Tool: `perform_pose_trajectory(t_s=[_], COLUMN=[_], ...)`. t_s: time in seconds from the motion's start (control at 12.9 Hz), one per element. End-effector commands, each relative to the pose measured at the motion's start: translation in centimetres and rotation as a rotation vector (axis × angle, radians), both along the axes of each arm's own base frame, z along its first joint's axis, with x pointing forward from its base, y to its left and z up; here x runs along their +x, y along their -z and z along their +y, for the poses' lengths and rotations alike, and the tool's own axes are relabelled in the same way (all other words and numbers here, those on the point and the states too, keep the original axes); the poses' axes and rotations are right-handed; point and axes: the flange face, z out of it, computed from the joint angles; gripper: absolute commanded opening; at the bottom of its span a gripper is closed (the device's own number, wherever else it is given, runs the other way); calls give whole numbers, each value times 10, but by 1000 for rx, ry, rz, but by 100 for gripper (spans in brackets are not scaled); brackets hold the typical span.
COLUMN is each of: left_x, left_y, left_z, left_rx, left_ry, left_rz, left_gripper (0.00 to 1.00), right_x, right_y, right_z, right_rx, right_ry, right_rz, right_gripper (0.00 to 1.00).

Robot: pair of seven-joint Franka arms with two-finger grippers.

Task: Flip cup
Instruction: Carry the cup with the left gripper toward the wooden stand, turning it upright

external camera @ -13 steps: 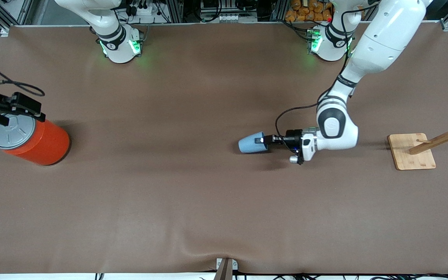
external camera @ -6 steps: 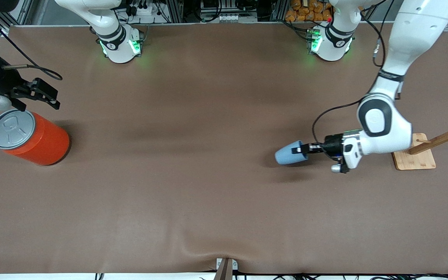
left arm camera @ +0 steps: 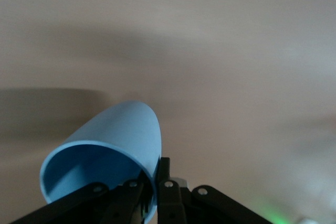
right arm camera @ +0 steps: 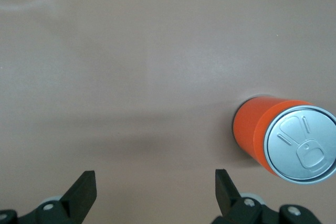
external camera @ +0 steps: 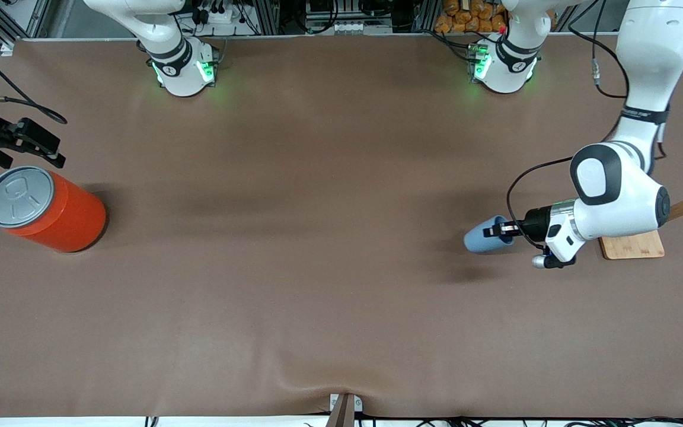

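The small light-blue cup (external camera: 484, 239) is held on its side above the table near the left arm's end, its closed base pointing toward the table's middle. My left gripper (external camera: 504, 229) is shut on the cup's rim; in the left wrist view one finger is inside the cup (left arm camera: 113, 145) and one outside, and the gripper (left arm camera: 153, 179) pinches the wall. My right gripper (external camera: 33, 142) is open and empty, up in the air beside the orange can at the right arm's end; its fingers (right arm camera: 84, 187) stand wide apart around the gripper's middle (right arm camera: 155, 187).
A large orange can (external camera: 51, 209) with a grey pull-tab lid stands at the right arm's end, also in the right wrist view (right arm camera: 286, 137). A wooden rack on a square base (external camera: 629, 234) stands at the left arm's end, close to the left wrist.
My left gripper has carried the cup from mid-table toward the left arm's end, near the wooden rack. My right gripper has stayed open and up in the air beside the can.
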Motion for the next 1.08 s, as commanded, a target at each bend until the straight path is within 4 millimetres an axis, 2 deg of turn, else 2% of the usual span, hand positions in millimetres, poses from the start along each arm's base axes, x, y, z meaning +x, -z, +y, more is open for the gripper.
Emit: perform_pose_trajectory(t_s=[0.0, 0.23, 0.39, 0.54, 0.77, 0.85, 0.93, 1.01], left_x=[2, -2, -5, -4, 2, 5, 9, 12], left_y=[-14, -3, 9, 14, 18, 14, 8, 1], left_z=[-4, -23, -30, -28, -22, -20, -19, -19], left_rx=[172, 386, 399, 399, 397, 397, 397, 397], left_ry=[12, 80, 93, 105, 97, 89, 85, 82], left_rz=[-19, -29, -12, -7, -1, -9, -17, -29], left_gripper=[0, 0, 0, 2, 38, 72, 100, 100], right_x=[4, 2, 2, 1, 1, 1, 1, 0], right_y=[-9, -22, -22, -22, -22, -22, -22, -21], right_z=[-3, -1, -5, -3, -4, -4, -4, -4], right_rx=[6, 2, 2, 2, 0, 0, 0, 0], right_ry=[4, 8, 16, 11, 11, 13, 11, 11], right_rz=[3, -18, -18, -17, -15, -15, -14, -9], right_gripper=[100, 100, 100, 100, 100, 100, 100, 100])
